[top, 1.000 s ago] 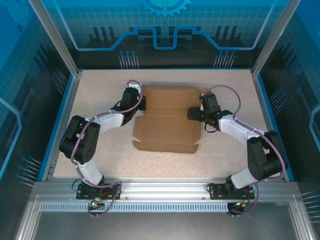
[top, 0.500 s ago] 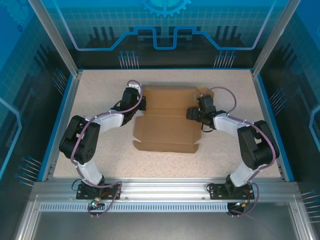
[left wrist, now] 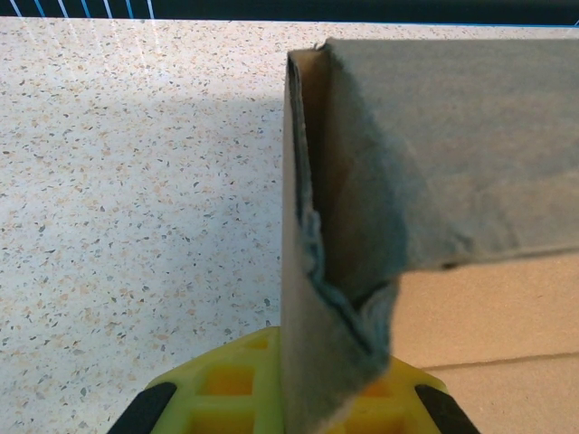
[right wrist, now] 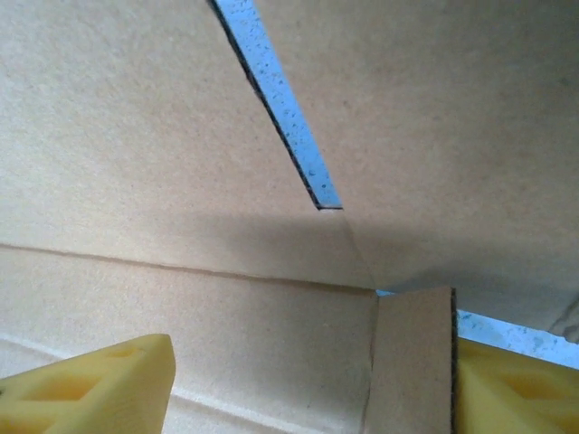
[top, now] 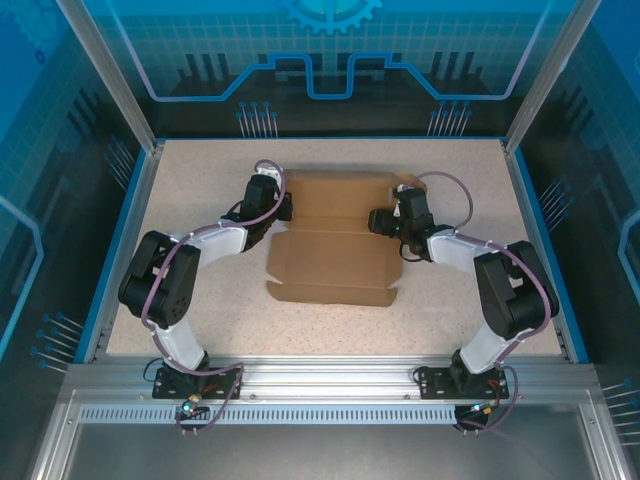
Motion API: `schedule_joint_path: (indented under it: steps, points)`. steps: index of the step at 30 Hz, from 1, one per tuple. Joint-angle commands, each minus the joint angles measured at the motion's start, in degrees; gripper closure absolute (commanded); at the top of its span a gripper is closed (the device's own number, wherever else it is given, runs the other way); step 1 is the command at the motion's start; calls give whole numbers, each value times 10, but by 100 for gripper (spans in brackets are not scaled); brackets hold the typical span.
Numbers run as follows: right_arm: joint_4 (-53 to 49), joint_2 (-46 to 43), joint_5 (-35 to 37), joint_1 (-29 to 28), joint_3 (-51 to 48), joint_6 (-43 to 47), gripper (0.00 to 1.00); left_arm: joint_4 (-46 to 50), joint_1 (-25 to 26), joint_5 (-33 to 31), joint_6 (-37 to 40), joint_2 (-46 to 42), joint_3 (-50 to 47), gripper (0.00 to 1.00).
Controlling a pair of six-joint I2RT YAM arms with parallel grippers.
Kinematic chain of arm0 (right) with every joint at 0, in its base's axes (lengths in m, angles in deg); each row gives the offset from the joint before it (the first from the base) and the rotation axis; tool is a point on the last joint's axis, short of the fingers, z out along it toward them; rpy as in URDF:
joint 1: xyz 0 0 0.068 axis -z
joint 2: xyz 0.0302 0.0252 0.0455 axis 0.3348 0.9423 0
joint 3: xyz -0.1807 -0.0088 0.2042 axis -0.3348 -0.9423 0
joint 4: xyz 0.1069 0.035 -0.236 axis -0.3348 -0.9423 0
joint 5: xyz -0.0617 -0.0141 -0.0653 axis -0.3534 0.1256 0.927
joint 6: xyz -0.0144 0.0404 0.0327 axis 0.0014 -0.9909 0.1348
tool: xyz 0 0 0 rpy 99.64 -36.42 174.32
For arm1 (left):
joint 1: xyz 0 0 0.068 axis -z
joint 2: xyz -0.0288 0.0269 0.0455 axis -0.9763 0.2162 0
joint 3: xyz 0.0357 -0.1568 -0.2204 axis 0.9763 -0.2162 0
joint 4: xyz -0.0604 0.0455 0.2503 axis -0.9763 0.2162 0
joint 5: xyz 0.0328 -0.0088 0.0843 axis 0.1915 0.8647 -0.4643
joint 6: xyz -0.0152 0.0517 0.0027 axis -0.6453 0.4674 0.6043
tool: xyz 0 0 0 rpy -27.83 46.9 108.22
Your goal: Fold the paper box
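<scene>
Left end effector (left wrist: 298, 393) tight on box (left wrist: 452, 136)

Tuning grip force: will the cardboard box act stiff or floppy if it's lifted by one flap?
Probably stiff within panels but hinging at the creases: the paper box lies mostly flat, while the flap pinched in the left gripper stands upright. Likely light, since it is a thin sheet. The edges look crushable: the pinched flap's edge is already frayed.
</scene>
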State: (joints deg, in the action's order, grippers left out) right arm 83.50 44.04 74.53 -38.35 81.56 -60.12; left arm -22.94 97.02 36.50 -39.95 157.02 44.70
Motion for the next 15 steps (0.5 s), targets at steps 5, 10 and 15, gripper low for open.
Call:
schedule_joint_path:
  steps: [5,10,15]
  points:
    - [59,6,-40,-26,-16,11,44,-6,3,11,-19,-16,17,100]
    - [65,30,-47,-34,-15,5,51,-5,2,12,-20,-20,13,100]
    - [85,41,-53,-33,-20,10,54,-6,2,8,-18,-24,8,100]
